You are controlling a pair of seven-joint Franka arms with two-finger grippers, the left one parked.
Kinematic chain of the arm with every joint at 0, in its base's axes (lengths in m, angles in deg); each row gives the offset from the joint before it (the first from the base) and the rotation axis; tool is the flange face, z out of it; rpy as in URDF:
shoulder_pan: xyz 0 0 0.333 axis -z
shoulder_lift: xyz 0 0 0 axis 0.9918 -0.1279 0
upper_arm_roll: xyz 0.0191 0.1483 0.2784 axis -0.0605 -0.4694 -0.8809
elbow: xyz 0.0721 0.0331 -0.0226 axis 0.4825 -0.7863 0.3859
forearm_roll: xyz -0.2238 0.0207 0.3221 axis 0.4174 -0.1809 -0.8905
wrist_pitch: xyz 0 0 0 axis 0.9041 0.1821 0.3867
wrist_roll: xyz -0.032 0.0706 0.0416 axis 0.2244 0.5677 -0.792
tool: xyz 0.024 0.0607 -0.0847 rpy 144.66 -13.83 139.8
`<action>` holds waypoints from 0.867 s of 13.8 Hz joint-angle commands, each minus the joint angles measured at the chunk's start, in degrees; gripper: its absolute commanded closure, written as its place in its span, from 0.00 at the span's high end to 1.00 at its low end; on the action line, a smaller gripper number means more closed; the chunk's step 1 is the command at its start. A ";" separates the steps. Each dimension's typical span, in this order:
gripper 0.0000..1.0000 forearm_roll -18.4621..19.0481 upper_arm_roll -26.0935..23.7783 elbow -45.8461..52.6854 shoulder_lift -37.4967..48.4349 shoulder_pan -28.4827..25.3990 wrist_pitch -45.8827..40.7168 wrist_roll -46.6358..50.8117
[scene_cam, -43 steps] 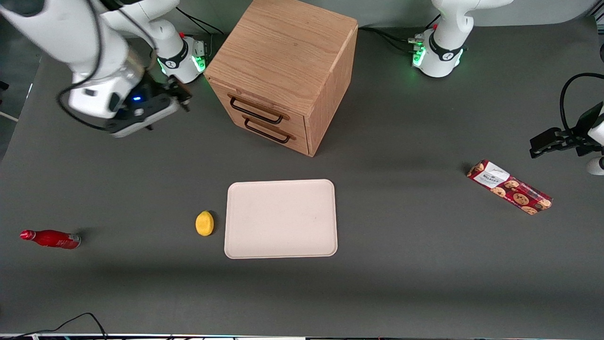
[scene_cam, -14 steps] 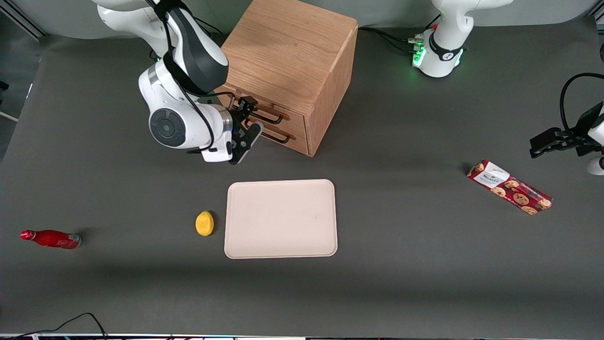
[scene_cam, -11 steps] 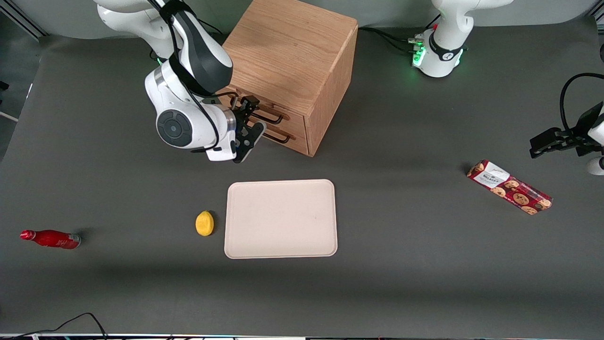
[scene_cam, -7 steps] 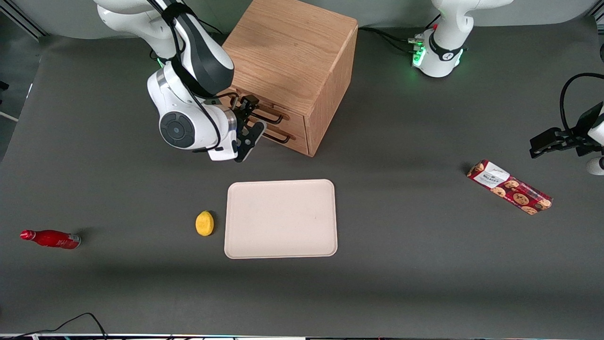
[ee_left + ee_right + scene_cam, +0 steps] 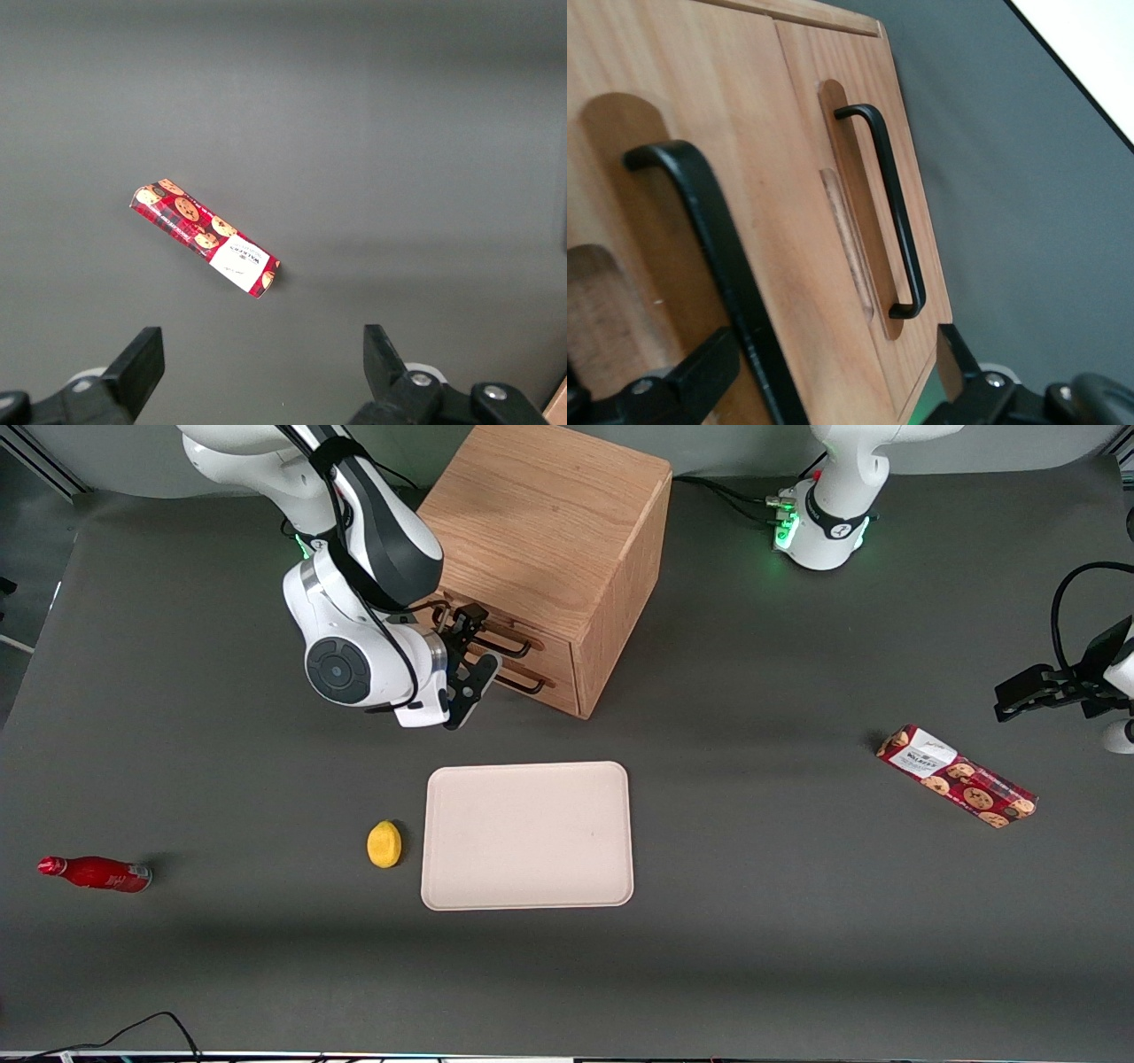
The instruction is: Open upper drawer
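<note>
Front view
Cabinet: oak cabinet (image 5: 540,540) stands on the tabletop (image 5: 753,921), farther from the camera than the tray (image 5: 528,835).
Upper drawer: upper drawer (image 5: 514,631) looks shut, front flush with the cabinet face; lower drawer (image 5: 536,677) just beneath it.
My jaws: gripper (image 5: 471,643) right at the drawer fronts, toward one end of the handles; fingers apart, one above and one below the upper handle (image 5: 503,634), as far as I can judge.
Bystanders: lemon (image 5: 384,843) beside the tray; red bottle (image 5: 96,873) toward my end of the tabletop; cookie pack (image 5: 957,776) toward the parked arm's end. None in the pull path, I reckon.

Right wrist view
Handles: near black bar (image 5: 713,257) runs between my two fingers (image 5: 682,379), not yet pinched; second handle (image 5: 890,212) lies apart, untouched.
Jaws: open, straddling the near bar.

Left wrist view
Cookie pack: lies alone on bare tabletop; nothing for this step.

Doing it well
Check: I confirm the bar between my fingers is the upper one before closing.
Grip: I close squarely on the wire, away from its bent end.
Pull: straight out along the drawer's slide, no lift or twist, or the cabinet may skid.
</note>
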 commanded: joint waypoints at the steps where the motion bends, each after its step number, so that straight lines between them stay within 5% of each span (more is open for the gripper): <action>1: 1.00 -0.44 -0.38 -0.69 -0.62 0.17 0.70 -1.87; 12: 1.00 -0.26 -0.29 -0.34 -3.17 0.17 3.60 -1.87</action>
